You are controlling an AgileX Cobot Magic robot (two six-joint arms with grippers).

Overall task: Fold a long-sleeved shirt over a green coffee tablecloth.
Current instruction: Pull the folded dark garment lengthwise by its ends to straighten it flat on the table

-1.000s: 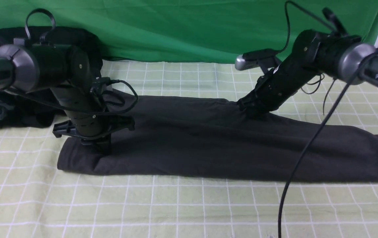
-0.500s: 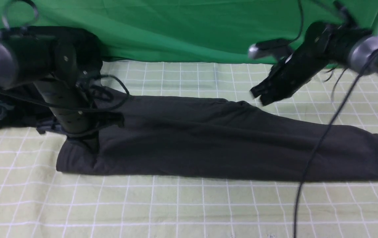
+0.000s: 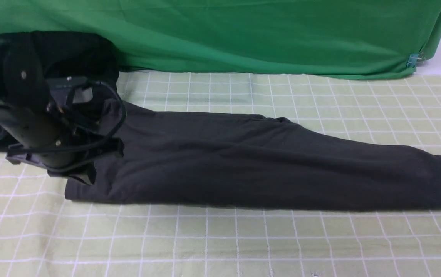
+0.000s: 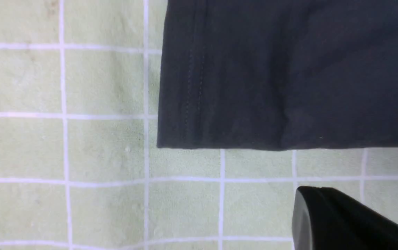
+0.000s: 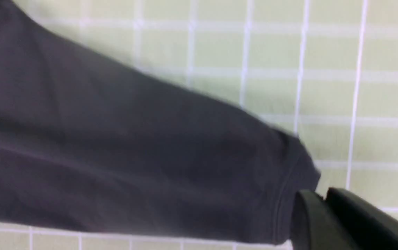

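Front view shows the dark charcoal-grey long-sleeved cotton shirt (image 3: pixel 259 161) lying as one long flat band across the pale yellow-green tablecloth with its white grid (image 3: pixel 220 238). It runs from the left side to the right edge, and neither end is folded inward yet. The left gripper (image 3: pixel 87 177) hangs over the band's left end with its jaws closed and nothing in them. The right gripper (image 5: pixel 324 205) sits off the right end. Its fingers lie close together, but I cannot tell whether they are fully closed.

The step in hand looks like a fresh grasp for the crosswise fold. To do it well, open each claw first and pinch every layer at an end corner. Lift only a little and carry that end over the middle, keeping the near and far edges lined up so the band stays flat.

Left wrist view adds what the front hides: the stitched hem is square on the grid, and the finger stands apart from it. Right wrist view, which is blurred, shows the rounded right end just beside that claw. Only the front view shows the plain vivid green backdrop (image 3: pixel 243 34) and the heap of black garments (image 3: pixel 74 50) at far left.
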